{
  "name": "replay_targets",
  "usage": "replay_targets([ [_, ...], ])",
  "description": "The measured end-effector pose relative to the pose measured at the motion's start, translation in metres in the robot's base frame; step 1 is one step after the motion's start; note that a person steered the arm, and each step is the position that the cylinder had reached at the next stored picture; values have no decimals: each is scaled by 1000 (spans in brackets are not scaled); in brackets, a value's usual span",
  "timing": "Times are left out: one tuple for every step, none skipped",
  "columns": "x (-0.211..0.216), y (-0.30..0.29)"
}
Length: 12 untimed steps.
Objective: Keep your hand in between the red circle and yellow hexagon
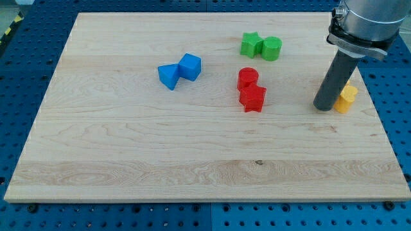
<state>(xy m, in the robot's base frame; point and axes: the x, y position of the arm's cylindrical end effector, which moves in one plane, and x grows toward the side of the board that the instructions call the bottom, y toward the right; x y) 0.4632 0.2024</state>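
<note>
My tip (324, 107) was only the blunt end of a straight dark rod, with no jaws to stand apart or close, and it held nothing. It rested on the wooden board (128, 147) just beside the yellow hexagon (347, 99), at that block's left and apparently touching it. The red circle (248, 77) lay well to the view's left of the tip, touching the red star (253, 99) below it.

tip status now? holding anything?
No gripper: my tip holds nothing, resting on the board just left of the yellow block, to the right of the red cylinder.
</note>
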Motion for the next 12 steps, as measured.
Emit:
replay_targets([
  [0, -15],
  [0, -22],
  [-6, -25],
  [-9, -29],
  [-12, -29],
  [-12, -29],
  [-15, -31],
  [-22, -44],
  [-25, -46],
  [-28, -46],
  [-41, -46],
  [-42, -46],
])
